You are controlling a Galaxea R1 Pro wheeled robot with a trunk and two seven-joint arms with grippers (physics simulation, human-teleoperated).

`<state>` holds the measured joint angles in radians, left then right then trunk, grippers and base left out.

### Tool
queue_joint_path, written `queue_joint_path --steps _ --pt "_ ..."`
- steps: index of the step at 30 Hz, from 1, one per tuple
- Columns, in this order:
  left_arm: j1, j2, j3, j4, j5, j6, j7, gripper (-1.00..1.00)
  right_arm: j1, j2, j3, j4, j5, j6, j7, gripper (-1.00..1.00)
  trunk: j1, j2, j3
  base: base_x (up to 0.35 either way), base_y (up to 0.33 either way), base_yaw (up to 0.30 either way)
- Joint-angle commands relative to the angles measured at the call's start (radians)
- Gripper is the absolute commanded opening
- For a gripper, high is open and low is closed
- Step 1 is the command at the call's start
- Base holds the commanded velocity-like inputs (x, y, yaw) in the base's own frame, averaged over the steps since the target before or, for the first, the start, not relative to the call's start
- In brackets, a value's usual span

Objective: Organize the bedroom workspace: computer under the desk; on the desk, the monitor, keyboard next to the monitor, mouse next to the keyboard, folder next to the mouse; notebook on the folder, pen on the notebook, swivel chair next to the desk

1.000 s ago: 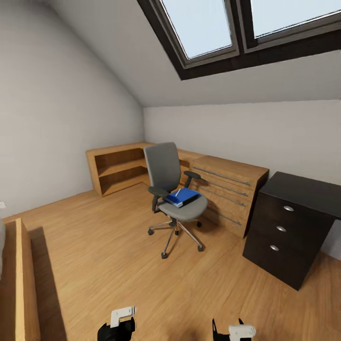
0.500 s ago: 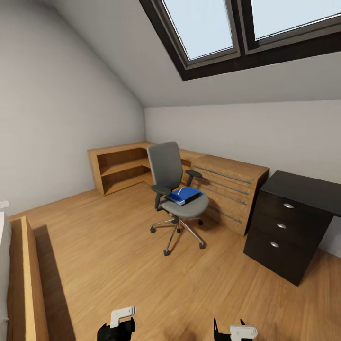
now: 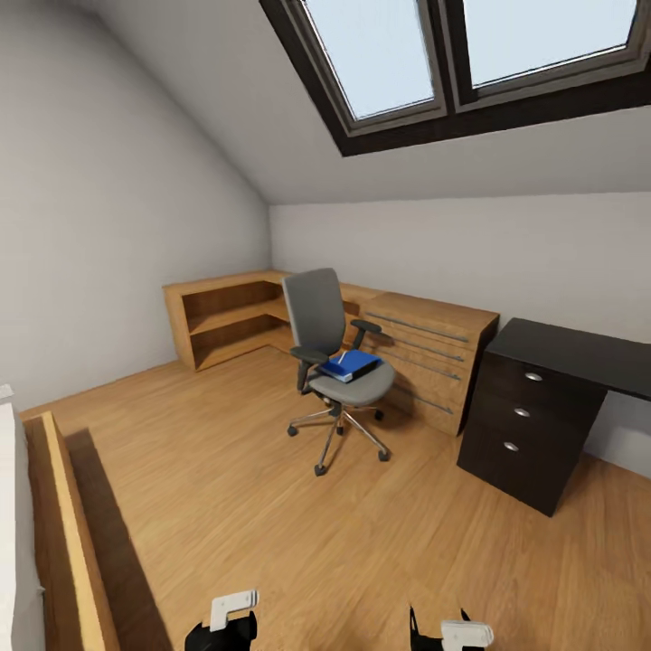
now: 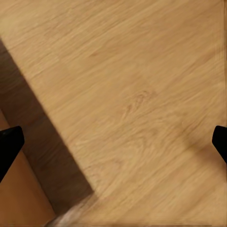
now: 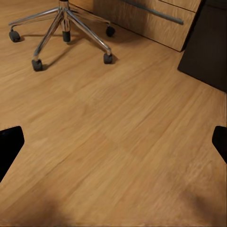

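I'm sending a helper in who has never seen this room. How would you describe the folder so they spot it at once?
Look under the sloped skylight wall for the grey swivel chair standing on the wood floor in front of the light-wood drawer unit. On its seat lies the folder, flat and bright blue with a white edge. It is the only blue thing in the room, with a slim white pen on top.

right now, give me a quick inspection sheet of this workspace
surface: desk top bare where visible, right part cut off by the frame
job's things: swivel chair stands away from the desk, blue folder on its seat with a white pen on top; notebook cannot be told apart
clutter: nothing seen
grippers: left tool and right tool open, empty, over the wood floor
cables: nothing seen
surroundings: light-wood drawer and shelf unit behind the chair, skylight above
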<state>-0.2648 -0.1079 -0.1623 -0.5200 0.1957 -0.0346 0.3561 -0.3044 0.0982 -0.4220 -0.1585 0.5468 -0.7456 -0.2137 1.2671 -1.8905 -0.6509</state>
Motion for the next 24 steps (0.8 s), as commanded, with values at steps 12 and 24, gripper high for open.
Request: queue_joint_path --steps 12,24 --pt "-0.001 -0.001 -0.01 0.028 0.01 -0.047 0.009 1.0 -0.001 0.001 -0.004 0.002 0.011 0.004 -0.007 1.0 -0.001 -0.001 -0.013 -0.255 0.222 -0.111" --pt "-0.001 -0.001 -0.009 0.029 0.01 -0.048 0.009 1.0 -0.001 0.003 -0.004 0.004 0.01 0.005 -0.007 1.0 -0.001 -0.001 -0.03 -0.278 0.177 -0.049"
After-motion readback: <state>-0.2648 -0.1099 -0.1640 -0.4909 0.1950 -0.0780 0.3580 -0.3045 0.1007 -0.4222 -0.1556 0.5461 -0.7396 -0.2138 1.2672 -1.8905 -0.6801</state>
